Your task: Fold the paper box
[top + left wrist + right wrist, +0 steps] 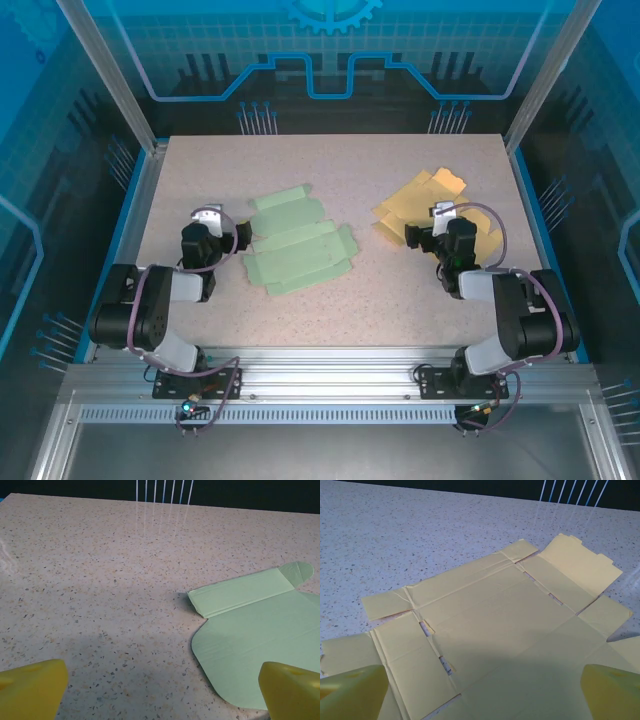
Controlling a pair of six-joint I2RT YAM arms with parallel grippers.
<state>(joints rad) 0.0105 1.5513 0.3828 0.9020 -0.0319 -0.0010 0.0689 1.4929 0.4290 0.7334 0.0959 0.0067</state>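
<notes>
Two unfolded paper box blanks lie flat on the speckled table. The green one (297,245) is left of centre, and its rounded flap (250,650) lies just right of my left gripper (162,695). That gripper (205,237) is open, low over bare table beside the blank's left edge, holding nothing. The yellow blank (415,200) lies at the right with its creases and slots showing (490,610). My right gripper (481,692) is open above the yellow blank's near part, with nothing between its yellow fingertips (350,692). In the top view it (440,236) sits over that sheet.
The table (330,165) is bounded by blue side rails and an aluminium frame (330,385) at the near edge. Bare tabletop stretches behind both blanks and in a strip between them. Both arm bases stand at the near edge.
</notes>
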